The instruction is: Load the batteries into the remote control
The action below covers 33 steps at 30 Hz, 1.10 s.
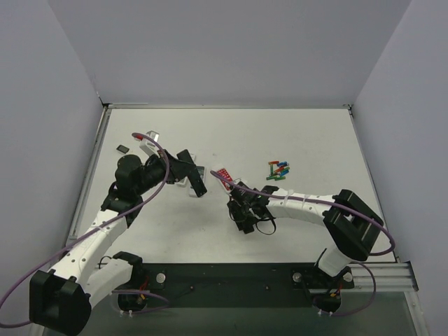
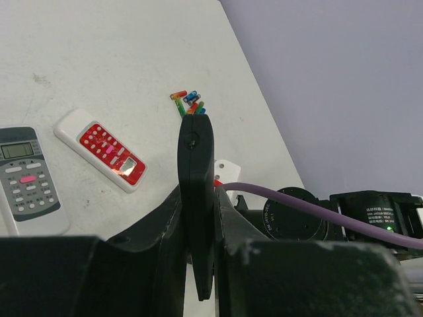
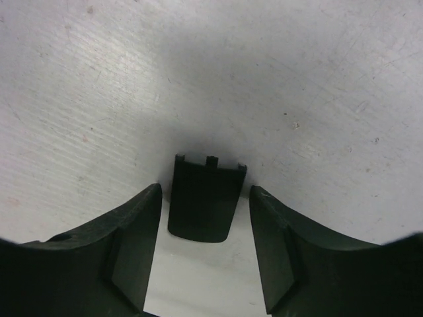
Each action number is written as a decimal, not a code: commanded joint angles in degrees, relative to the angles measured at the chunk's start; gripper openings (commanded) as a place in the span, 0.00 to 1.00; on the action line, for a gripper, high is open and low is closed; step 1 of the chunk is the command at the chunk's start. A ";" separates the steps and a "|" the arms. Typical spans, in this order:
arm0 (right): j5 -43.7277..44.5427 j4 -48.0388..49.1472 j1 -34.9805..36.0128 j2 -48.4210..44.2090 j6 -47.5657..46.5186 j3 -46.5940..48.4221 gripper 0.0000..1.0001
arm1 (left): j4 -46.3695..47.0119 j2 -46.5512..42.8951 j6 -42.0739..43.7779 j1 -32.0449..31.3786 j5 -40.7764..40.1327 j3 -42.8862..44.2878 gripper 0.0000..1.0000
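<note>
The batteries (image 1: 278,170) lie in a small green, red and blue heap right of centre, also visible as batteries (image 2: 190,102) in the left wrist view. A white remote control (image 2: 26,178) with a greyish screen and pale buttons lies face up, cut off by the frame edge. My left gripper (image 1: 192,166) (image 2: 198,198) is shut on a slim black piece (image 2: 196,152) held on edge. My right gripper (image 1: 243,212) (image 3: 205,190) is open just above the table. A black battery cover (image 3: 201,211) lies flat between its jaws, touching neither.
A white remote with a red face (image 1: 224,173) (image 2: 102,150) lies between the two grippers. Small items sit at the far left (image 1: 143,138). The right arm (image 2: 310,221) and its purple cable cross close behind the left gripper. Grey walls enclose the table.
</note>
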 commanded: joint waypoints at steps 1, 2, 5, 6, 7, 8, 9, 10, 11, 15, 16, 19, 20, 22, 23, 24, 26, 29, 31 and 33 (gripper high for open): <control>0.26 -3.48 0.25 0.49 1.12 1.76 0.56 | -0.13 -1.04 4.01 0.51 1.07 2.73 0.00; 0.26 -4.27 0.25 0.32 1.03 2.02 0.64 | -0.57 -1.04 4.46 0.60 1.25 2.82 0.00; 0.78 -6.20 0.16 -1.69 0.86 3.08 0.75 | -1.88 -0.95 6.48 0.60 2.39 3.96 0.00; 0.78 -6.82 0.24 -2.57 0.86 3.25 0.77 | -2.33 -0.95 6.92 0.51 2.65 4.31 0.00; 0.87 -7.35 0.16 -3.45 0.77 3.86 0.79 | -2.59 -0.95 7.88 0.60 3.18 4.66 0.00; 1.05 -8.66 -0.02 -5.64 0.77 4.22 0.82 | -2.77 -1.04 8.41 0.51 3.79 5.19 0.00; 1.48 -9.20 -0.11 -6.88 0.77 4.57 0.83 | -2.68 -1.04 9.55 0.51 4.32 5.46 0.00; 2.62 -9.90 -0.19 -8.19 1.20 5.18 0.85 | -2.77 -1.13 10.08 0.51 5.28 5.81 0.00; 3.41 -10.95 -0.54 -11.08 1.56 5.45 0.89 | -3.03 -1.04 10.52 0.51 5.64 6.24 0.00; 4.74 -11.93 -6.76 -18.13 5.51 5.02 1.00 | -4.26 -1.21 12.80 0.16 5.91 7.13 0.00; 4.22 -11.93 -8.79 -20.23 6.65 4.49 1.00 | -4.53 -1.21 12.98 -0.02 6.17 7.13 0.00; 1.85 -12.19 -16.70 -22.26 8.42 3.96 1.00 | -5.84 -1.65 14.04 -0.46 6.61 7.04 0.00; 0.88 -12.36 -18.11 -22.53 8.59 3.87 1.00 | -6.46 -1.91 14.56 -0.55 6.61 7.13 0.00; 1.66 -12.54 -22.24 -22.97 9.03 3.78 1.00 | -9.08 -2.53 16.67 -1.07 6.61 7.57 0.00; 1.92 -12.45 -23.82 -22.97 9.47 3.96 0.99 | -9.71 -2.88 17.72 -1.42 6.44 7.83 0.00; 1.84 -12.54 -25.23 -22.80 9.82 4.13 0.97 | -11.98 -3.41 19.82 -1.69 5.65 8.27 0.00; 1.92 -12.45 -28.31 -21.22 9.21 5.71 0.91 | -14.37 -3.94 21.59 -2.57 4.42 8.01 0.00; 1.84 -12.45 -31.04 -17.71 7.28 7.73 0.89 | -14.72 -4.82 22.48 -3.01 3.53 6.60 0.00; 1.66 -12.45 -32.18 -15.34 6.57 9.31 0.89 | -15.25 -5.43 22.91 -3.36 3.80 6.43 0.00; 1.23 -12.37 -33.68 -14.01 6.13 10.02 0.89 | -15.51 -5.70 23.35 -3.88 3.71 6.16 0.00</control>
